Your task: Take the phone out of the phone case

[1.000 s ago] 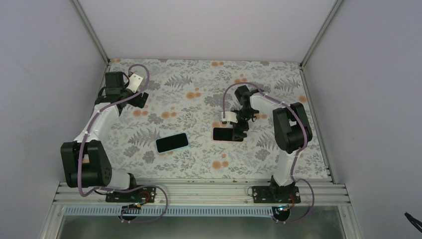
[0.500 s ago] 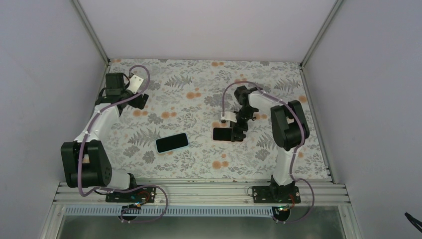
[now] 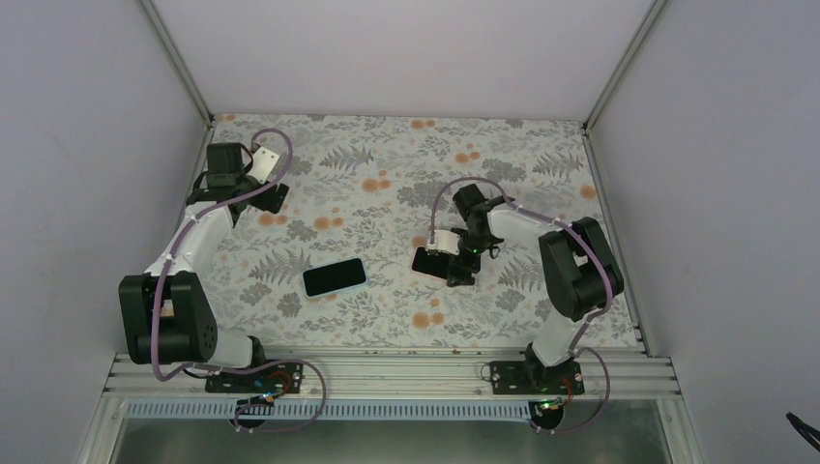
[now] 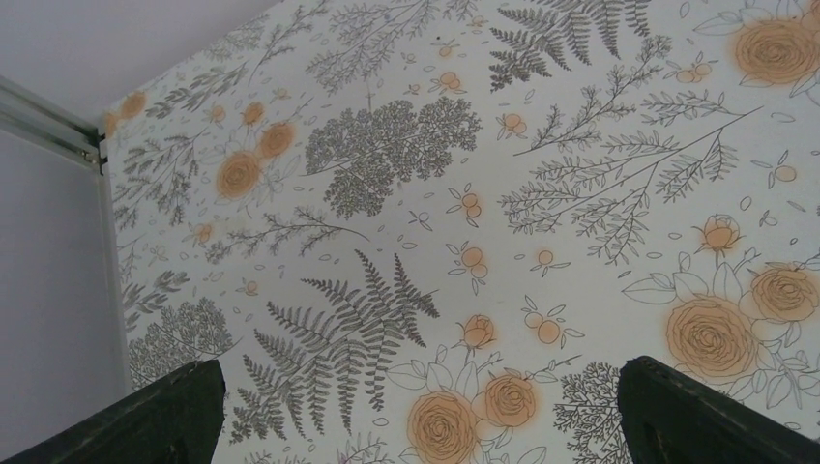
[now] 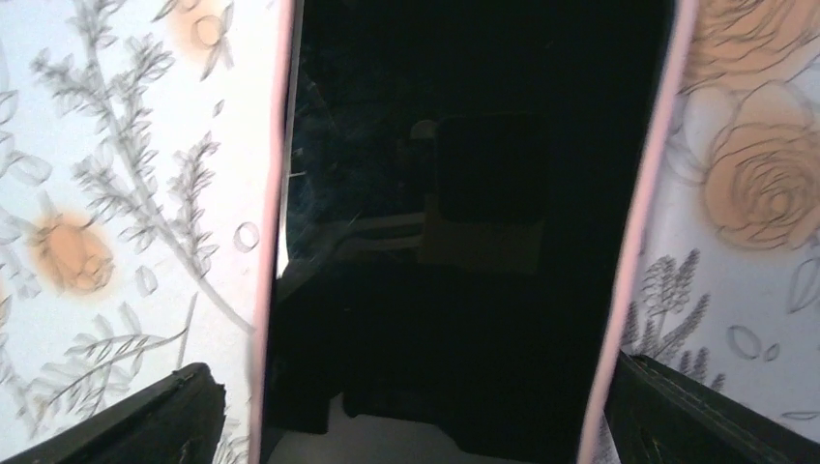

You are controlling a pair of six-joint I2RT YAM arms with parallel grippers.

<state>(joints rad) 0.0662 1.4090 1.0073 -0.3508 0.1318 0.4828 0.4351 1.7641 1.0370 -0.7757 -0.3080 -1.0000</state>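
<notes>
A: Where was the phone?

B: Flat on the bench, screen up, in its pink case. The right hand straddled it, jaws wide, holding nothing.

A: What could have gone wrong?

B: A pinch across the long edges would likely have clamped case and phone together, so both would have lifted as one. Nothing pinned the case down, either, so a push at one corner might only have slid it across the bench.

A: And the left hand?

B: Wide and empty too, over bare bench near the back left corner, too far off to steady anything. A second phone with a pale rim lay nearer that arm. Mistaking it for the target was another risk.
</notes>
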